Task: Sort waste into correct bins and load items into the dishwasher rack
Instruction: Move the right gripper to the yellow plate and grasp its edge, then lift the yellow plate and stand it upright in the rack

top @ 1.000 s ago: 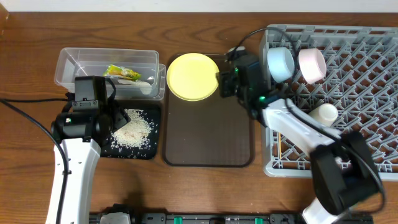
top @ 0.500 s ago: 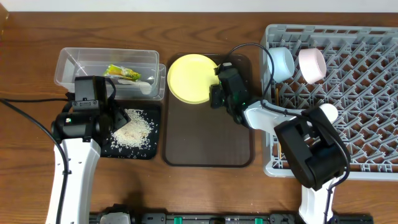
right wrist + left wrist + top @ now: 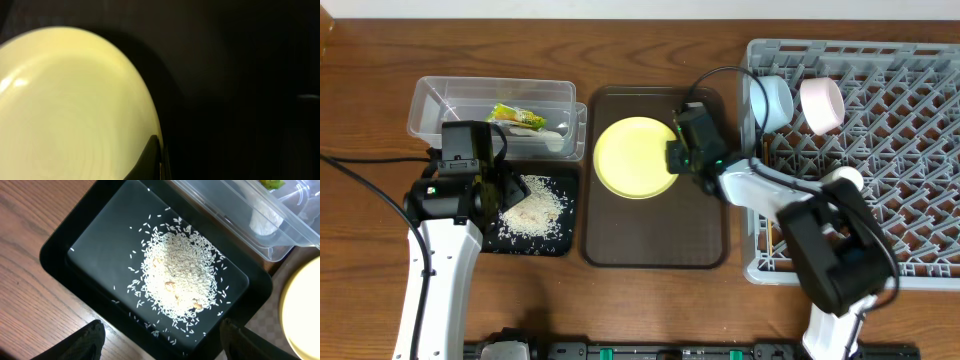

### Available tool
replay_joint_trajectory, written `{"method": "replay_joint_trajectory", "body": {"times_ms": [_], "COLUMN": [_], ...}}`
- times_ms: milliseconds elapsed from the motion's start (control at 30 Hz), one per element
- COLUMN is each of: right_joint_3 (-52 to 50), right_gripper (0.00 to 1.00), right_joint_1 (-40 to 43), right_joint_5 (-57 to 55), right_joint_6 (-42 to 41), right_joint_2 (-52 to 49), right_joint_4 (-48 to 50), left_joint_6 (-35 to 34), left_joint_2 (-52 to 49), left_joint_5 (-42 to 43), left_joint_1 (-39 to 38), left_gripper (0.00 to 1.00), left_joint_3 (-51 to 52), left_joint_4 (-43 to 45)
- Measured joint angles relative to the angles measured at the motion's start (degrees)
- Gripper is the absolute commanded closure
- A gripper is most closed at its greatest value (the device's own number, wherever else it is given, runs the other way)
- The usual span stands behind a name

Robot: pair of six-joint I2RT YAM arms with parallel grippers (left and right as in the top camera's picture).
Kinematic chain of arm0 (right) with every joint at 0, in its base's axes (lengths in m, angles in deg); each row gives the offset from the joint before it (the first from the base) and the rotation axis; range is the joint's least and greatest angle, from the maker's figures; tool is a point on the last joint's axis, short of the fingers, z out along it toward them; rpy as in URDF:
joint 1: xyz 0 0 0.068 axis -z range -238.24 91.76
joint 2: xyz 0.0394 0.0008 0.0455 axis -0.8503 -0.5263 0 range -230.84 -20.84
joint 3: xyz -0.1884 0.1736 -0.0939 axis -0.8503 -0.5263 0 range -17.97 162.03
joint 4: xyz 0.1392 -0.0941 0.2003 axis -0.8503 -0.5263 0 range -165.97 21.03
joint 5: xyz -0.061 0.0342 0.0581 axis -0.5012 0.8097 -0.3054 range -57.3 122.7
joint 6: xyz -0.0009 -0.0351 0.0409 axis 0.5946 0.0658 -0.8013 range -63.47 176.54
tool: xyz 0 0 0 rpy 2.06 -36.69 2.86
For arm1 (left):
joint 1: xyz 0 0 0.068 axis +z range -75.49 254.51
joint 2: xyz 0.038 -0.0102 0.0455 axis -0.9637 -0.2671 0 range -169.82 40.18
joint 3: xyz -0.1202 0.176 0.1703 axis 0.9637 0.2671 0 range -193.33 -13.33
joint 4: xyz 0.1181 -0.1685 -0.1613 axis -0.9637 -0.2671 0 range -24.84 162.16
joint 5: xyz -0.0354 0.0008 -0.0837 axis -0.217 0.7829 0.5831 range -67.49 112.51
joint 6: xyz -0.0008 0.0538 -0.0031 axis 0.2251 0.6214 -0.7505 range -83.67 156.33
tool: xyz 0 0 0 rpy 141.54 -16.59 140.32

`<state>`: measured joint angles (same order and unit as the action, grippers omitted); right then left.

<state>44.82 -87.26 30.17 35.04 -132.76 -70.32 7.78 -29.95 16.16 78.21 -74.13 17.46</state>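
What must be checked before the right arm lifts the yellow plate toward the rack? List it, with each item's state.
1. Hold of the right gripper on the yellow plate: ok. One fingertip sits at the rim, and the gripper is shut on it.
2. Plate wholly over the brown tray: ok.
3. Free pegs in the dishwasher rack: ok, much of it stands bare.
4. The left gripper out of the way: ok, open above the rice in the black tray.
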Motion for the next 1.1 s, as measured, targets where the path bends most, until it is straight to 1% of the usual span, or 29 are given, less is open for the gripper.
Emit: {"method": "replay_joint_trajectory", "body": {"times_ms": [133,267,367,567,700,900,1000,1100], "right_joint_3": [-0.2,-0.2,-0.2,-0.2,-0.2,-0.2,-0.2,-0.2], "right_gripper": [0.99,0.99,0.99,0.99,0.99,0.99,0.99,0.99], "right_joint_1": [2.5,5.4,7.3,13.6,17.7,21.3,21.3,21.3], "right_joint_5": [-1.9,-6.6,-9.8,-17.1,-22.0,-30.4,-33.4,-35.2], "right_joint_6": [3.4,8.1,11.8,24.0,32.5,44.5,48.8,50.6], "right_joint_2": [7.1,17.9,24.8,36.6,40.5,41.6,41.4,40.8], "right_joint_4": [-6.1,-13.1,-16.0,-21.5,-23.2,-26.3,-29.1,-31.7], "left_joint_6": [0.0,0.0,0.0,0.0,0.0,0.0,0.0,0.0], "left_joint_2": [0.0,0.0,0.0,0.0,0.0,0.0,0.0,0.0], "left_joint_5": [0.0,0.0,0.0,0.0,0.0,0.0,0.0,0.0], "left_joint_1": [0.0,0.0,0.0,0.0,0.0,0.0,0.0,0.0], "left_gripper": [0.23,0.23,0.23,0.23,0.23,0.23,0.23,0.23], "left_joint_3": [0.0,0.0,0.0,0.0,0.0,0.0,0.0,0.0], "left_joint_4": [0.0,0.0,0.0,0.0,0.0,0.0,0.0,0.0]}}
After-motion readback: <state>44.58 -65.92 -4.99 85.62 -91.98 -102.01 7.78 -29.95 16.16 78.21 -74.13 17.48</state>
